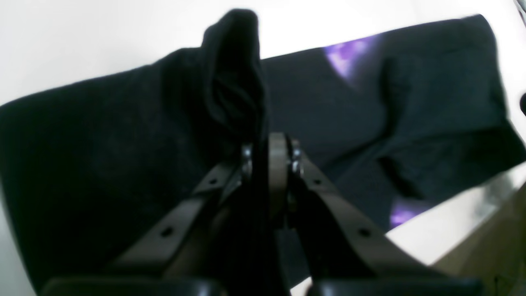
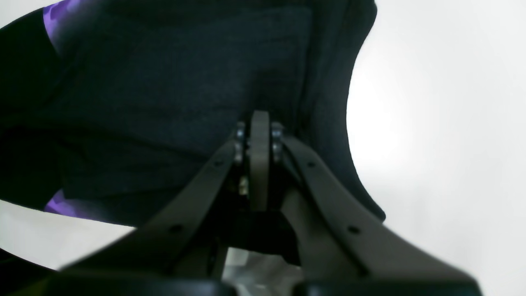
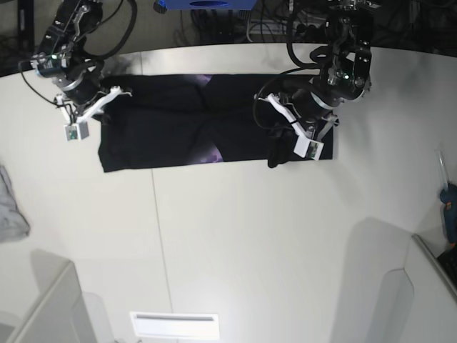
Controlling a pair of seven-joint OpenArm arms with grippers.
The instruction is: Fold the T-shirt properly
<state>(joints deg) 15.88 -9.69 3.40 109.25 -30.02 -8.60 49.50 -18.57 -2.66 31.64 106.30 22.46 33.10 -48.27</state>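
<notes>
The T-shirt is lying as a long black band across the far part of the white bench, purple print peeking near its middle. The left tool is pinching a raised fold of cloth at the band's 3 o'clock end, jaws nearly together. The right tool is sitting fully closed at the 9 o'clock end; whether it is holding cloth, I cannot tell. A grey cloth is lying at 9 o'clock.
</notes>
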